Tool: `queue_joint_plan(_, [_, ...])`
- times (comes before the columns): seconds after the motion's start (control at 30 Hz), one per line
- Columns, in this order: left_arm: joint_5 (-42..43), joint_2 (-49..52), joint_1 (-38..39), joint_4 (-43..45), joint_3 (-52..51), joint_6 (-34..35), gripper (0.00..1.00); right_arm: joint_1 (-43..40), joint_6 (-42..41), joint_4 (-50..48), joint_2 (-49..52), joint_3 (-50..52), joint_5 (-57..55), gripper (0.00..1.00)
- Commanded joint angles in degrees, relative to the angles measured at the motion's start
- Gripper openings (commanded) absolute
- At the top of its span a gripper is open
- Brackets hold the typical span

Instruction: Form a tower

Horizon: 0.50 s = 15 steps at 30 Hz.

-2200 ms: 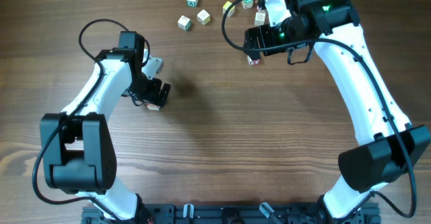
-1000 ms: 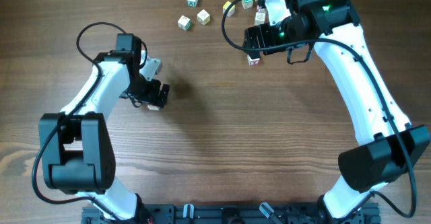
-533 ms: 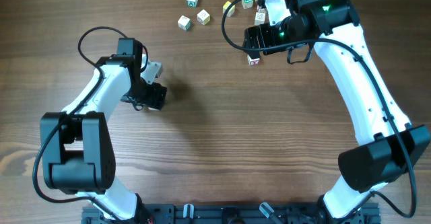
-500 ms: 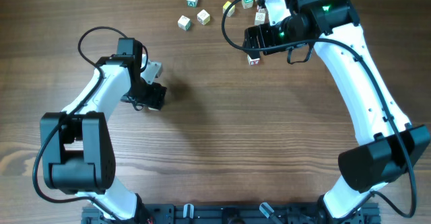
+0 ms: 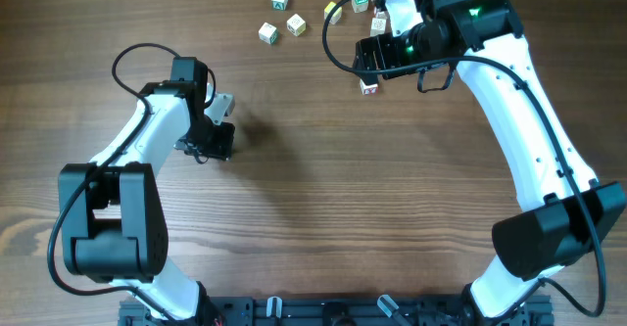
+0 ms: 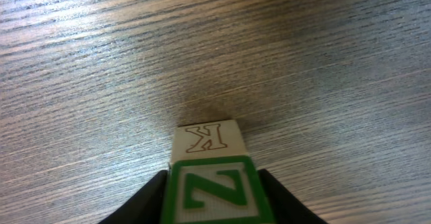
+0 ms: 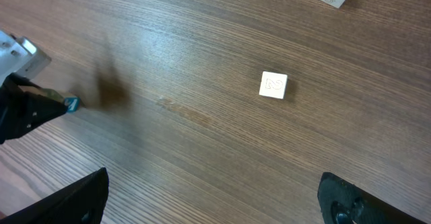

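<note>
I read the left gripper [image 5: 217,142] pinching a wooden letter cube [image 6: 210,183] (green Z toward the camera, K on the adjacent face) on the table [image 6: 323,62], left of centre. Right gripper [image 7: 212,200] is spread wide above a pale cube [image 7: 273,85].

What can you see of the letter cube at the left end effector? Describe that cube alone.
The cube looks like pale wood. One face carries a bold green Z in a green frame; the adjoining face shows a thin outlined K, upside down in the wrist view. Dark fingers of the left end effector press against two opposite sides. It is on or just above the table; contact underneath is hidden.
</note>
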<state>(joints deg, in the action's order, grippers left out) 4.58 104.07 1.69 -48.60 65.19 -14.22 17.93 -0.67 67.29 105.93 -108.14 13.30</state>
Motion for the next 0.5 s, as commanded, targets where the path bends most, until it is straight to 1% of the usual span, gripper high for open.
queue_joint_plan(0.0, [1.38, 0.09, -0.22, -0.50, -0.44, 1.46, 0.36, -0.20, -0.85, -0.20, 0.63, 0.28, 0.90, 1.00])
queue_joint_plan(0.07, [1.38, 0.09, -0.22, -0.52, -0.44, 2.14, 0.33, -0.20, -0.87, -0.20, 0.63, 0.28, 0.90, 1.00])
queue_joint_plan(0.13, [1.38, 0.09, -0.22, -0.72, -0.44, 2.73, 0.27, -0.20, -0.87, -0.20, 0.63, 0.28, 0.90, 1.00])
queue_joint_plan(0.23, [1.40, 0.09, -0.22, -1.33, -0.44, 3.15, 0.22, -0.20, -0.90, -0.20, 0.63, 0.28, 0.92, 1.00])
queue_joint_plan(0.33, [1.60, 0.09, -0.22, -1.33, -0.44, 3.15, 0.22, -0.20, -0.87, -0.20, 0.63, 0.28, 0.90, 1.00])
queue_joint_plan(0.37, [1.60, 0.09, -0.22, -1.33, -0.44, 3.15, 0.30, -0.20, -0.87, -0.20, 0.63, 0.28, 0.92, 1.00])
queue_joint_plan(0.4, [1.60, 0.09, -0.22, -1.31, -0.44, 3.15, 0.36, -0.20, -0.87, -0.20, 0.63, 0.28, 0.90, 1.00])
queue_joint_plan(0.43, [1.60, 0.09, -0.22, -1.31, -0.44, 3.13, 0.46, -0.20, -0.85, -0.22, 0.63, 0.28, 0.90, 1.00])
queue_joint_plan(0.47, [1.57, 0.09, -0.22, -1.31, -0.44, 3.13, 0.52, -0.20, -0.85, -0.22, 0.63, 0.28, 0.90, 1.00])
